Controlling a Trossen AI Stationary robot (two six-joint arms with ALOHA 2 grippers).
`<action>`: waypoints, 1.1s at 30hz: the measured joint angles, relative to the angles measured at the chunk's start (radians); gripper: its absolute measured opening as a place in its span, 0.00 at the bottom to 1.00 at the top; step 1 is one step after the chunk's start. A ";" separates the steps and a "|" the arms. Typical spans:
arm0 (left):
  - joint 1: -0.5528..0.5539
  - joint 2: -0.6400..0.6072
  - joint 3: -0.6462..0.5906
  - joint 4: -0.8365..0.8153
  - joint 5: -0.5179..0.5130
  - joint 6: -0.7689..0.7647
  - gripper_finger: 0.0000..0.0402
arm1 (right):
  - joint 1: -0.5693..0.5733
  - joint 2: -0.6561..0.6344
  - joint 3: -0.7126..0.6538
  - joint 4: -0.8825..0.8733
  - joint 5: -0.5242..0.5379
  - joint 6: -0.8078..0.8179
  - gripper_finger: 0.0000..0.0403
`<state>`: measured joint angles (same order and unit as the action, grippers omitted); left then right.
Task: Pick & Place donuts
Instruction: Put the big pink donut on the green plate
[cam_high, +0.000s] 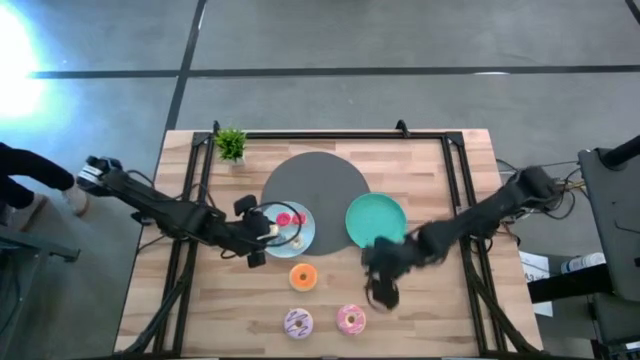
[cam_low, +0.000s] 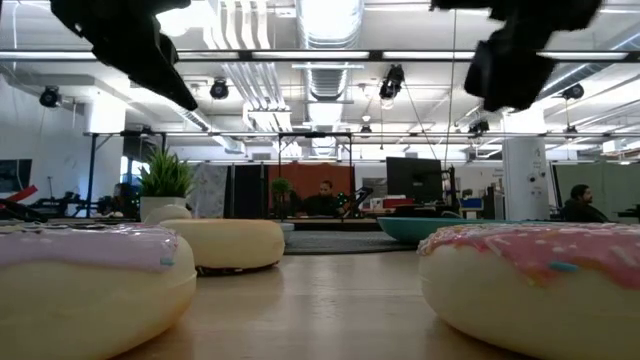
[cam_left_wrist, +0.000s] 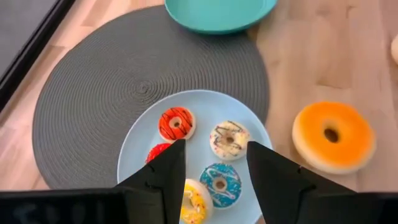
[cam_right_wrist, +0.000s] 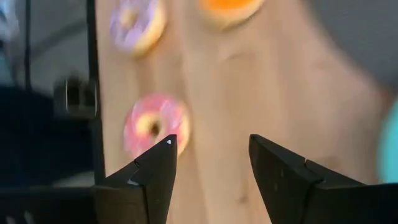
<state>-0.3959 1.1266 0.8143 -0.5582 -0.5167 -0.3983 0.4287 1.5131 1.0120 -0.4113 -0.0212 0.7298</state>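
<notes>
From above, the slatted wooden table (cam_high: 330, 300) stands on a grey concrete floor (cam_high: 400, 40) crossed by dark lines, with a small potted plant (cam_high: 231, 145) at its far left corner. The left gripper (cam_high: 262, 232) hangs at the left edge of a light blue plate (cam_high: 306, 232) that overlaps a big grey round mat (cam_high: 315, 185); the right gripper (cam_high: 381, 288) sits just below a green plate (cam_high: 376, 218). An orange donut (cam_high: 303, 277) lies between the two grippers, a pink donut (cam_high: 351, 319) lies just beside the right gripper, and a purple drizzled donut (cam_high: 298, 323) lies left of that. At table height, blurred donuts fill the foreground on the pale wood and both grippers hang dark overhead; behind is an office hall with ceiling ducts (cam_low: 320, 40), monitors and seated people (cam_low: 325, 200). From the left wrist, the left gripper's fingers (cam_left_wrist: 273, 171) stand apart and empty over the light blue plate, with a tiny red donut (cam_left_wrist: 176, 124), a white one (cam_left_wrist: 229, 140), a blue one (cam_left_wrist: 220, 183) and a yellow one (cam_left_wrist: 194, 202) ahead and between them. From the right wrist, the right gripper's fingers (cam_right_wrist: 283, 174) are spread and hold nothing; the pink donut lies just off one fingertip on bare wood.
</notes>
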 joint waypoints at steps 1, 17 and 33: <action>-0.001 -0.008 0.000 0.000 0.000 0.001 0.36 | 0.026 0.029 0.022 -0.016 -0.008 -0.015 0.48; -0.006 0.000 -0.001 -0.002 -0.005 -0.003 0.36 | 0.087 0.411 0.277 -0.025 -0.082 -0.131 0.48; -0.006 0.000 -0.001 -0.033 -0.005 0.002 0.36 | 0.108 0.507 0.298 0.006 -0.002 -0.109 0.44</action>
<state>-0.4023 1.1271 0.8131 -0.5912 -0.5213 -0.3965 0.5369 2.0196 1.3098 -0.4053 -0.0230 0.6205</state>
